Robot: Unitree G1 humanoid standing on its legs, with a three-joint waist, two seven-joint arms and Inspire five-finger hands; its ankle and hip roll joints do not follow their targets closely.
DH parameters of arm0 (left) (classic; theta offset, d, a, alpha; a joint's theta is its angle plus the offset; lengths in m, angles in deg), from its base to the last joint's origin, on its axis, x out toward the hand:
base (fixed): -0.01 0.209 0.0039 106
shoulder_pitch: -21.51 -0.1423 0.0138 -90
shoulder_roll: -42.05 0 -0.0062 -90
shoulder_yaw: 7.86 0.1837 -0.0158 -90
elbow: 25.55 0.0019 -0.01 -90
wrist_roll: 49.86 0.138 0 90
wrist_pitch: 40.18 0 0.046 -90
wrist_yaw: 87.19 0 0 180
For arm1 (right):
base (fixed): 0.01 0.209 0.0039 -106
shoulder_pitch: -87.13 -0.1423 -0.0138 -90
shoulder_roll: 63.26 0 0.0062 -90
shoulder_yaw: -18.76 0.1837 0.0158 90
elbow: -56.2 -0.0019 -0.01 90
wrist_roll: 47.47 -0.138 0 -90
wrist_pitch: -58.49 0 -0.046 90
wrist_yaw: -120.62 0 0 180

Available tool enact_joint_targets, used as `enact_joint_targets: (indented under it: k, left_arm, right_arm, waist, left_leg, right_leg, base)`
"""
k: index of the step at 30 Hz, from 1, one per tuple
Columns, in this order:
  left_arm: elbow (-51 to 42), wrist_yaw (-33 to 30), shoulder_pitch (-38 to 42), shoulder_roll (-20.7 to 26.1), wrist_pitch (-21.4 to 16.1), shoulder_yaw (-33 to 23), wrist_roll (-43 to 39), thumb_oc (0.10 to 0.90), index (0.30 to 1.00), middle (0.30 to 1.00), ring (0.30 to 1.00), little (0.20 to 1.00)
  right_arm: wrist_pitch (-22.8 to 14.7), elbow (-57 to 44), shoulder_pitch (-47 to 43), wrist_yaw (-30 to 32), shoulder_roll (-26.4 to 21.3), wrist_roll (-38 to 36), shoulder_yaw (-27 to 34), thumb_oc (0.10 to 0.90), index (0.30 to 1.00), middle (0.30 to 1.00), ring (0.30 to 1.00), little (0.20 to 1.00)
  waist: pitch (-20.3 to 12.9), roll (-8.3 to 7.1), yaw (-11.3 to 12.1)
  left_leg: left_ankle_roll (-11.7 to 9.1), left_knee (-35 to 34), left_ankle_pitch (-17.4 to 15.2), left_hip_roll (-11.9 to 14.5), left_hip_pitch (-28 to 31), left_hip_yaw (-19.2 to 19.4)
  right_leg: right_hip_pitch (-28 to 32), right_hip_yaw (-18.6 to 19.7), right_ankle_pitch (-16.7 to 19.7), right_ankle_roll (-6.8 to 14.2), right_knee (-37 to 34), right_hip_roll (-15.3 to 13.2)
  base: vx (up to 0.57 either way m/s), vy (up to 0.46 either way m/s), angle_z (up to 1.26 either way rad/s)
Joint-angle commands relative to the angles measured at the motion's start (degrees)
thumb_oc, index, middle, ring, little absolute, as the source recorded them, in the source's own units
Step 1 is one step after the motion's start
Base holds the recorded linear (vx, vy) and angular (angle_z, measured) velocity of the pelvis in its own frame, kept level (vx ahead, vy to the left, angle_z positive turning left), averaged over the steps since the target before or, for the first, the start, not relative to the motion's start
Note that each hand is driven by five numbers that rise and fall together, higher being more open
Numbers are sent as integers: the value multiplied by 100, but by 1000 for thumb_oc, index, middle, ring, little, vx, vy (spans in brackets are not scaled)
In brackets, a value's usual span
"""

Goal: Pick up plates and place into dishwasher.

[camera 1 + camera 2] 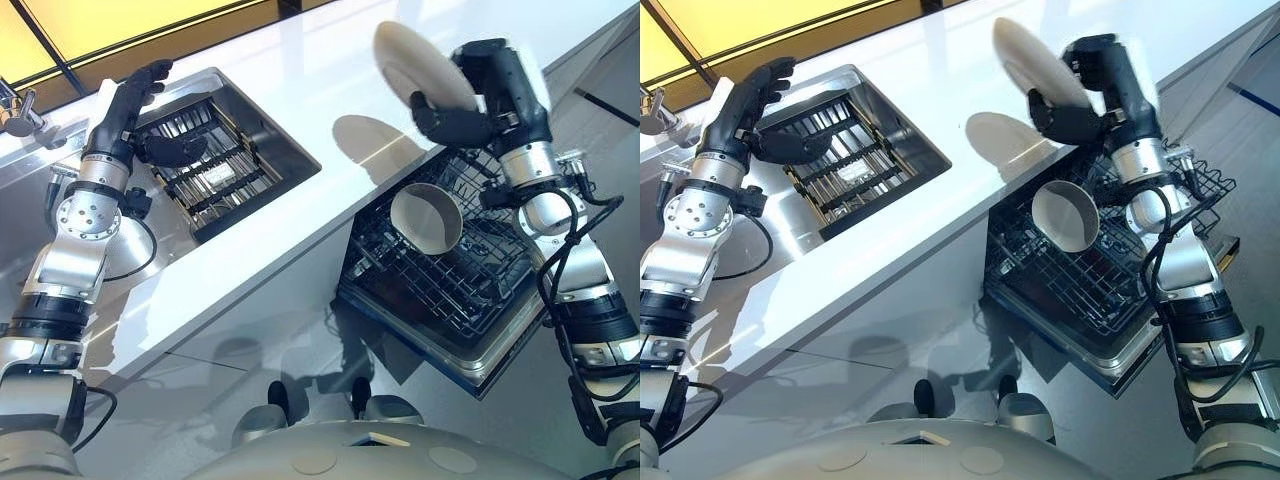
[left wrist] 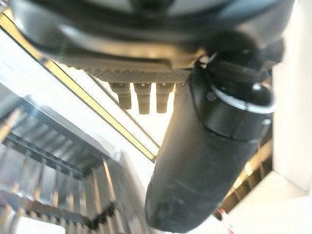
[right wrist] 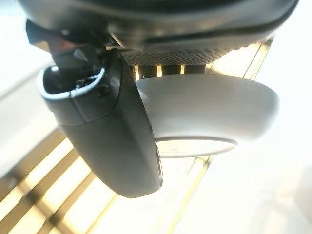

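My right hand (image 1: 470, 110) is shut on a beige plate (image 1: 422, 66), pinching it between thumb and fingers. It holds the plate tilted in the air above the white counter's edge, just over the open dishwasher rack (image 1: 440, 280). In the right wrist view the plate (image 3: 209, 109) sits against the thumb (image 3: 112, 131). A second beige plate sits in the rack. My left hand (image 1: 135, 105) hovers open over the sink (image 1: 215, 150), fingers straight and holding nothing; its thumb (image 2: 204, 151) shows in the left wrist view.
A dark wire drying rack (image 1: 205, 165) lies inside the sink. A tap (image 1: 15, 115) stands at the far left. The white counter (image 1: 330, 90) runs between the sink and the pulled-out dishwasher rack.
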Motion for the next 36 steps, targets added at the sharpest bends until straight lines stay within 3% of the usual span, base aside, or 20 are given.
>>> enact_joint_targets:
  k: [1, 6, 9, 13, 19, 26, 30, 36]
  left_arm:
    - [187, -632, 115, 367, -440, -646, 59, 800, 900, 900, 900, 900]
    - [232, -816, -94, 215, -420, -791, 8, 800, 900, 900, 900, 900]
    - [210, -958, -234, 95, -384, -869, 1, 800, 900, 900, 900, 900]
    - [131, -1069, -404, -6, -388, -981, -15, 800, 900, 900, 900, 900]
    - [175, -1054, -529, 53, -515, -1162, -192, 800, 900, 900, 900, 900]
    - [252, -1021, -564, 23, -642, -1103, -186, 800, 900, 900, 900, 900]
    - [261, -967, -583, -2, -640, -1104, -165, 800, 900, 900, 900, 900]
    - [288, -839, -715, 64, -685, -1258, -205, 800, 900, 900, 900, 900]
  right_arm:
    - [-663, -34, -40, 1303, -96, -273, 965, 100, 300, 300, 300, 200]
    - [-722, 258, 491, 2122, 19, -145, 1419, 100, 300, 300, 300, 200]
    - [-803, 423, 877, 2276, 184, -121, 1624, 100, 300, 300, 300, 200]
    - [-878, 575, 1310, 1771, 420, -115, 1615, 100, 300, 300, 300, 200]
    - [-788, 1084, 1781, 287, 591, -351, 1217, 100, 300, 300, 300, 200]
    - [-1097, 1022, 1723, -36, 428, -123, 849, 100, 300, 300, 300, 200]
    - [-1070, 924, 1671, -415, 323, -79, 767, 100, 300, 300, 300, 200]
    - [-714, 680, 1755, -1204, 136, -462, 790, 100, 300, 300, 300, 200]
  waist:
    - [-608, 291, -109]
    - [-587, 328, -181]
    - [-549, 364, -249]
    - [-500, 391, -295]
    - [-435, 380, -333]
    - [-322, 353, -290]
    - [-291, 340, -259]
    - [-253, 302, -245]
  left_leg:
    - [131, 19, -353, -293, -143, 11]
    - [145, 15, -364, -302, -131, 58]
    - [157, 20, -375, -313, -115, 92]
    - [176, 25, -376, -319, -98, 108]
    - [193, 40, -368, -319, -116, 127]
    - [183, 85, -360, -324, -120, 76]
    - [179, 96, -371, -331, -126, 50]
    - [175, 109, -374, -328, -150, 15]
  right_leg:
    - [-379, -104, -659, 228, 884, 416]
    - [-412, -116, -681, 234, 936, 407]
    - [-442, -121, -698, 241, 990, 398]
    - [-467, -120, -716, 245, 1047, 389]
    - [-514, -159, -751, 230, 1115, 372]
    - [-521, -170, -773, 200, 1182, 398]
    - [-521, -187, -805, 192, 1208, 406]
    - [-529, -197, -855, 165, 1249, 421]
  base:
    - [0, 0, 0]
    - [7, 13, -3]
    - [17, 28, -6]
    - [10, 12, -14]
    - [-4, 0, -8]
    - [0, 0, 0]
    - [0, 0, 0]
    - [7, -14, 3]
